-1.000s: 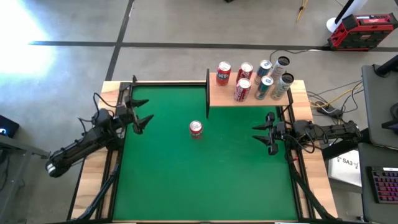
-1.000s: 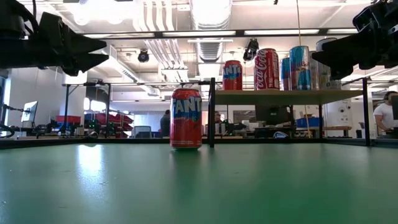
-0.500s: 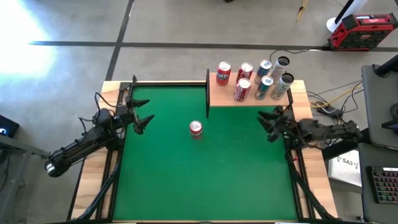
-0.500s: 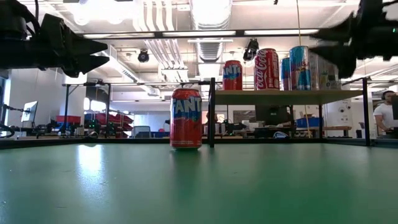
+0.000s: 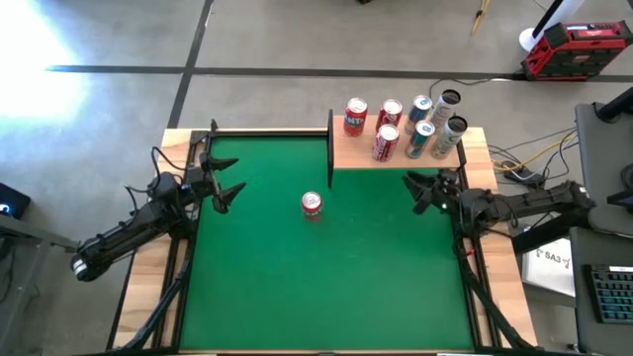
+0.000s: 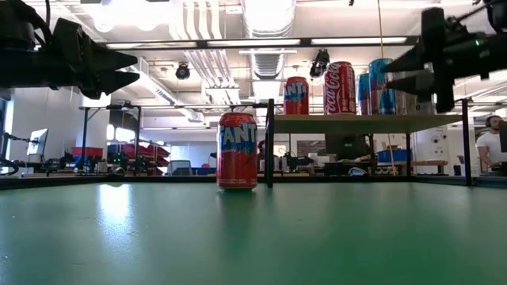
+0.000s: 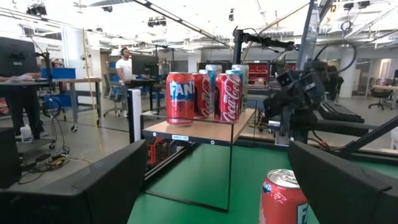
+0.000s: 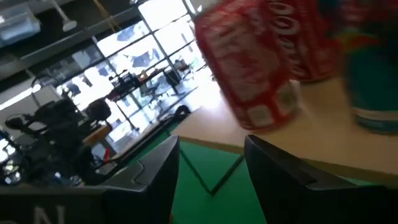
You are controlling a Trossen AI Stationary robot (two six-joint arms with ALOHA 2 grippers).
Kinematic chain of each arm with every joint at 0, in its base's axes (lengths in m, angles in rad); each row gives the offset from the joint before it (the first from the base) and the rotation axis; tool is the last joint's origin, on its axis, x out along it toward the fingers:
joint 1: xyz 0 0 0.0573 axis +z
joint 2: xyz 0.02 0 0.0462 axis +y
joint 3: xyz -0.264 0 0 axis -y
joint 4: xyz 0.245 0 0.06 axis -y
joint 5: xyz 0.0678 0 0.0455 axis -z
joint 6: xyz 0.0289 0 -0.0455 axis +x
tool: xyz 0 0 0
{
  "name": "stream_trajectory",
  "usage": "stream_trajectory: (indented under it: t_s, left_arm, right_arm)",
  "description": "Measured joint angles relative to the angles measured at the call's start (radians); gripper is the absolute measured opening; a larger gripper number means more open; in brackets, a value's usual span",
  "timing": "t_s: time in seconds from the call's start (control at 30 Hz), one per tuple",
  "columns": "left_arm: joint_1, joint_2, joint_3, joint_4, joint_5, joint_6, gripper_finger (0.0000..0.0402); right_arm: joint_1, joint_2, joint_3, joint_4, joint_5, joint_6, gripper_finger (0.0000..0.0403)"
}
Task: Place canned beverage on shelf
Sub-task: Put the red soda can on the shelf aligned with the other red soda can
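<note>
A red Fanta can (image 5: 312,204) stands upright on its base on the green felt, just in front of the shelf's black corner post; it also shows in the low view (image 6: 237,150) and the left wrist view (image 7: 283,198). The light-wood shelf (image 5: 348,156) at the far right carries several upright cans. My left gripper (image 5: 234,196) is open and empty above the felt's left edge, left of the can. My right gripper (image 5: 412,192) is open and empty in the air just in front of the shelf, right of the can. Its fingers point at the shelf board (image 8: 323,146).
Red Coca-Cola cans (image 5: 386,141), blue cans and pale cans (image 5: 447,133) crowd the shelf's middle and right. The shelf's left front part (image 5: 346,156) is bare. Black frame posts stand at the table's corners. A person (image 6: 493,147) sits in the room beyond.
My right gripper has gone toward the table's far edge, up to the shelf's front, and has turned its fingers toward the shelf. The Fanta can and my left gripper have kept still.
</note>
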Motion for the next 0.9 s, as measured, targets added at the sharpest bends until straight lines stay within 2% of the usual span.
stream_trajectory:
  t_s: [0.23,0.33,0.5,0.57,0.67,0.9]
  left_arm:
    - [0.0,0.0,0.0,0.0,0.0,0.0,0.0372]
    - [0.0,0.0,0.0,0.0,0.0,0.0,0.0372]
    - [0.0,0.0,0.0,0.0,0.0,0.0,0.0372]
    - [0.0,0.0,0.0,0.0,0.0,0.0,0.0372]
    - [0.0,0.004,0.0,-0.001,0.0,0.0,0.0372]
    - [0.0,0.014,0.001,0.002,-0.001,0.0,0.0372]
  right_arm:
    - [0.062,0.298,0.239,-0.011,0.008,-0.048,0.0173]
    - [0.066,0.432,0.343,-0.061,0.031,0.001,0.0173]
    - [0.066,0.608,0.5,-0.24,0.043,0.229,0.0173]
    - [0.064,0.645,0.572,-0.294,0.054,0.355,0.0173]
    - [0.064,0.707,0.665,-0.469,0.054,0.564,0.0173]
    - [0.066,0.844,0.933,-1.026,-0.1,0.973,0.0173]
